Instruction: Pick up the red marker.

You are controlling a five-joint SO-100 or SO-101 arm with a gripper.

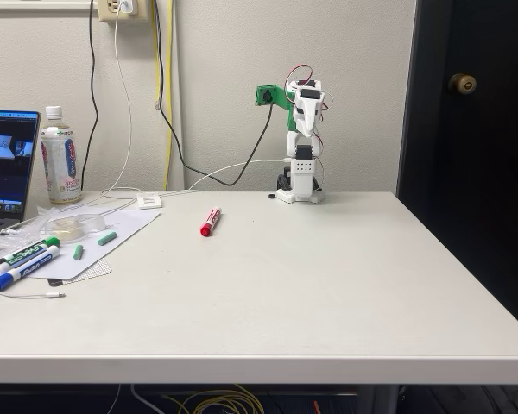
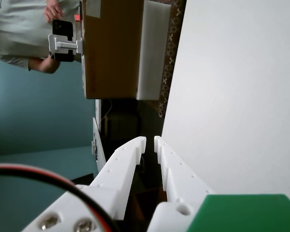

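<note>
- Nothing done yet: we see the red marker (image 1: 210, 222) lying untouched mid-frame on the surface (image 1: 328, 285).
- Arm (image 1: 302, 142) folded upright at the rear; jaws (image 2: 150, 142) nearly closed, empty.
- Reach, grasp and lift all remain.

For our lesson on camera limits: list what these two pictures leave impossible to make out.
- Red marker, fixed view: label lettering too small to read.
- Gripper, wrist view: fingertips near-closed, nothing between them.
- Laptop, fixed view: cut by left edge.
- Person, wrist view: cut by the top edge.

The fixed view faced the table (image 1: 328, 285) from its near edge; the wrist view lay sideways, sharing that tabletop.
</note>
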